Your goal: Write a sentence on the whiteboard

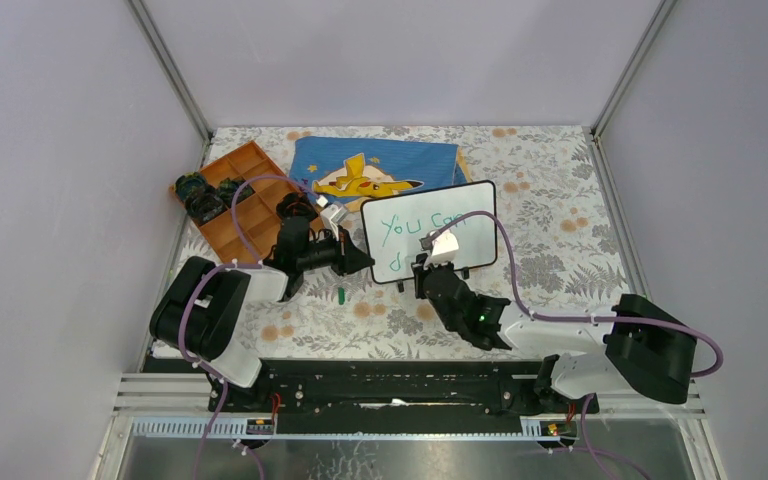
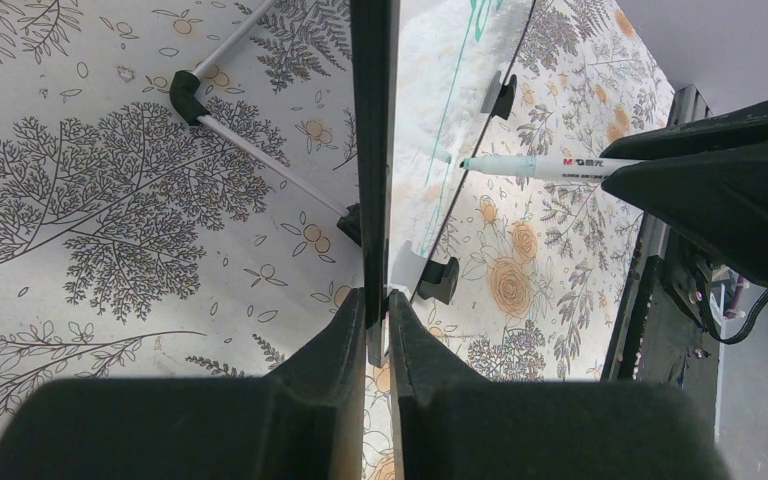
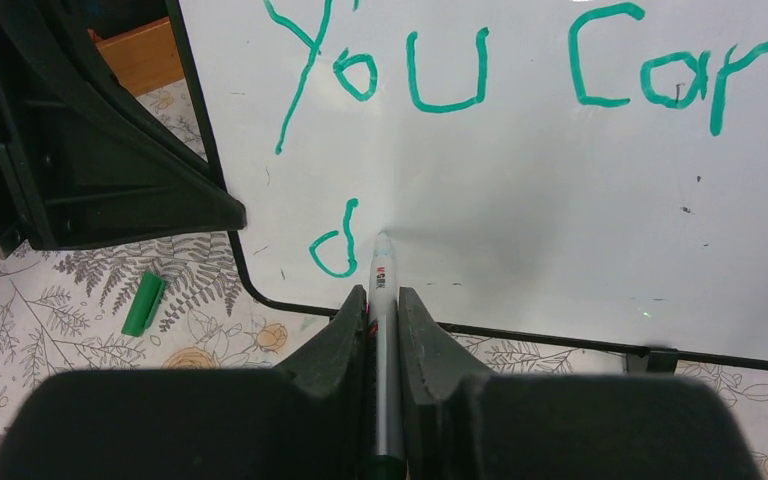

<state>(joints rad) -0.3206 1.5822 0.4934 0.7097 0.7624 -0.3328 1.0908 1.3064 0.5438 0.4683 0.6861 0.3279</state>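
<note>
Surface (image 1: pixel 560 200): floral cloth, carrying everything below.
Whiteboard (image 1: pixel 482 200): propped on its feet mid-surface, just in front of a blue cloth (image 1: pixel 410 160).
Sentence (image 3: pixel 447 105): green; top line "You can" complete, second line only a "d". By my judgement the rest is unwritten.
Left hand (image 2: pixel 377 300): clamped on the board's edge, steadying it.
Right hand (image 3: pixel 381 300): closed on the marker (image 3: pixel 381 262), tip at the board beside the "d".
Cap (image 3: pixel 144 303): green, loose on the surface.
</note>
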